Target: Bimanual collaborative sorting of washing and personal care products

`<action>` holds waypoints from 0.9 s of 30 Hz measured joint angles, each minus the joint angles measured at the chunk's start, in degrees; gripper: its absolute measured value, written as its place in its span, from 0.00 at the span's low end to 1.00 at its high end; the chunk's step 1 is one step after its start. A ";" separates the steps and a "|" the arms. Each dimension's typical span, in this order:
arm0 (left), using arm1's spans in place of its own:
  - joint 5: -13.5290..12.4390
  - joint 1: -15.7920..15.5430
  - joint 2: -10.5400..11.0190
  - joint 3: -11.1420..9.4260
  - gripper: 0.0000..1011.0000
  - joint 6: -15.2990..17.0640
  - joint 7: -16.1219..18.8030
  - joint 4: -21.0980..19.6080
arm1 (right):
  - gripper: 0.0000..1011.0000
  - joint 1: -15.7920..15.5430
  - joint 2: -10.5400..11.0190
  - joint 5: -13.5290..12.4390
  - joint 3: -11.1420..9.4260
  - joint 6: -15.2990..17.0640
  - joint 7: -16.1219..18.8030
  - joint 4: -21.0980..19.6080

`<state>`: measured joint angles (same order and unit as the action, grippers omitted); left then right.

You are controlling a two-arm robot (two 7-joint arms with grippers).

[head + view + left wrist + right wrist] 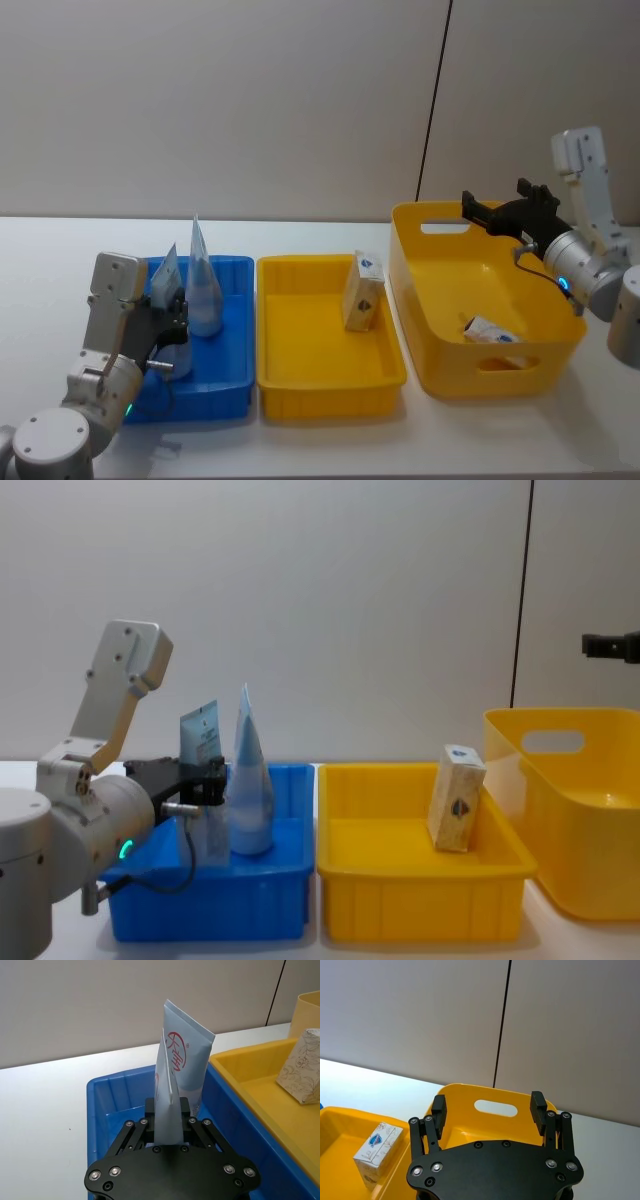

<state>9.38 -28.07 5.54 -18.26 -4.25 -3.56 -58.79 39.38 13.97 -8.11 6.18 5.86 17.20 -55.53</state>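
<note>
My left gripper [172, 318] is inside the blue bin [230, 375], shut on an upright pale blue tube [166, 272]. In the left wrist view the gripper [167, 1107] clamps that tube [167, 1115] around its middle. A second tube [186, 1062] with a red-and-white label stands just behind it, cone-like in the chest view [248, 785]. A tan box [362, 290] with a blue mark leans in the shallow yellow tray [300, 375]. My right gripper [470, 210] hovers open and empty over the back rim of the deep yellow bin [440, 345], fingers [438, 1107] apart.
A small pale, blue-marked product [495, 332] lies on the floor of the deep yellow bin. The three containers stand side by side on a white table [50, 270], with bare tabletop to the left and in front. A grey wall rises close behind.
</note>
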 joint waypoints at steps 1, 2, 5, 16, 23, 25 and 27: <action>0.00 0.00 0.00 0.00 0.23 0.00 0.00 0.00 | 0.99 0.00 0.00 0.00 0.00 0.00 0.00 0.00; 0.00 0.00 0.00 0.00 0.23 0.00 0.00 0.00 | 0.99 0.00 0.00 0.00 0.00 0.00 0.00 0.00; 0.00 0.00 0.00 0.00 0.23 0.00 0.00 0.00 | 0.99 0.00 0.00 0.00 0.00 0.00 0.00 0.00; 0.00 0.01 0.00 0.00 0.23 0.00 0.00 0.00 | 0.99 0.00 0.00 0.00 0.00 0.00 0.00 0.00; 0.00 0.01 0.00 0.00 0.23 0.00 0.00 0.00 | 0.99 0.00 0.00 0.00 0.00 0.00 0.00 0.00; 0.00 0.01 0.00 0.00 0.23 0.00 0.00 0.00 | 0.99 0.00 0.00 0.00 0.00 0.00 0.00 0.00; 0.00 0.01 0.00 0.00 0.23 0.00 0.00 0.00 | 0.99 0.00 0.00 0.00 0.00 0.00 0.00 0.00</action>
<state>9.38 -28.06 5.55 -18.26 -4.25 -3.56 -58.80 39.38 13.97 -8.11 6.18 5.86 17.19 -55.53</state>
